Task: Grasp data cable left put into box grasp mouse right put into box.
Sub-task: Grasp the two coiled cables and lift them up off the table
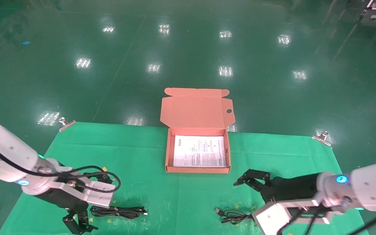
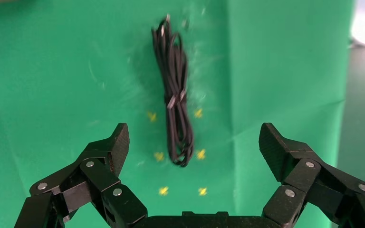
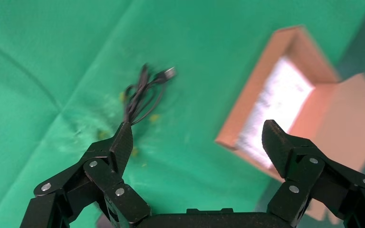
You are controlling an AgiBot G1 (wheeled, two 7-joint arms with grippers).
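A shallow salmon-orange cardboard mailer box (image 1: 167,153) stands open near the middle of the green-cloth-covered worktop (image 1: 135,153), its lid folded back and a white printed sheet (image 1: 199,151) lying flat inside.

The left gripper (image 1: 76,222) hangs low over the worktop's near left part. In the left wrist view its black fingers (image 2: 115,145) are spread wide with nothing between them, touching nothing. The thin black data cable bundle (image 1: 118,211), tied in long narrow loops, lies flat on the cloth just beside that gripper, on the side toward the middle; in the left wrist view the bundle (image 2: 175,92) lies ahead of the open fingers, clear of them, among small yellow marks (image 2: 158,156) on the cloth.

The right gripper (image 1: 251,180) is above the cloth just in front of the box's near right corner. Its black fingers (image 3: 121,142) are likewise wide apart and hold nothing. A thin black USB cord (image 1: 232,216) with a silver plug lies loosely bunched on the cloth near the right arm; the mouse body itself is not visible, hidden where the arm's white housing covers the cloth.
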